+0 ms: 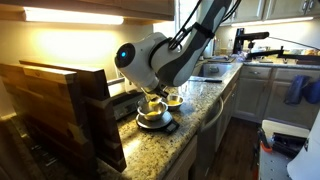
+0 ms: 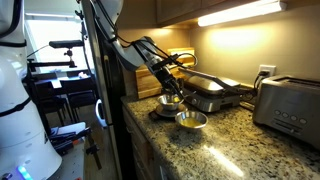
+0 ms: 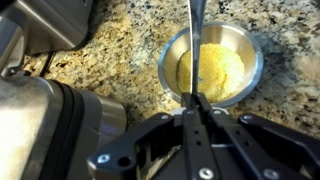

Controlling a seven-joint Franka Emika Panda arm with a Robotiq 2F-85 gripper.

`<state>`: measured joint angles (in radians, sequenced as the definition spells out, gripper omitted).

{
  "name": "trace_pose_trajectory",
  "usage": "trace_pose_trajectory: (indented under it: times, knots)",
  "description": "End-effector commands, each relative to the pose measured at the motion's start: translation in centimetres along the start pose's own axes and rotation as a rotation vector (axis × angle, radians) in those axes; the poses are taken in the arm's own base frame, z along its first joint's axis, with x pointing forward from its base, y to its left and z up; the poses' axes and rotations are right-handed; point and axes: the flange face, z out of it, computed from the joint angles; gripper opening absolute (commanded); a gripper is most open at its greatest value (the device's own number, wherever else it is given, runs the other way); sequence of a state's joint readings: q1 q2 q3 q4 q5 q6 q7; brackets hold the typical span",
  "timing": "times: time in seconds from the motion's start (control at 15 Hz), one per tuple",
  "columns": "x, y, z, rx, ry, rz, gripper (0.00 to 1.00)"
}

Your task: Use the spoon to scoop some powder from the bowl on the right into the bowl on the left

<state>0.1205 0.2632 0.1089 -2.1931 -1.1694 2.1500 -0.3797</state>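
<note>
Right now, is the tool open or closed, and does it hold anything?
Tool: closed, holding the spoon by its handle.

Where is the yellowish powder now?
Wrist view: yellowish powder lies in the round steel bowl on the speckled granite counter, ahead of the gripper, under the thin metal spoon.
</note>
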Motion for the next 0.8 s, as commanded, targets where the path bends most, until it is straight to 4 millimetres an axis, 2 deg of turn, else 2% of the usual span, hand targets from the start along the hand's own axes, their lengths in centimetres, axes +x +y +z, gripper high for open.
trace_pose_trajectory:
  times: [0.0,0.73]
  knots:
    - [-1.1,-2.2,-1.4,-0.076,-0.018,0.036,0.04]
    - [-0.9,-5.7,-2.9,-0.275,-0.011,0.159,0.04]
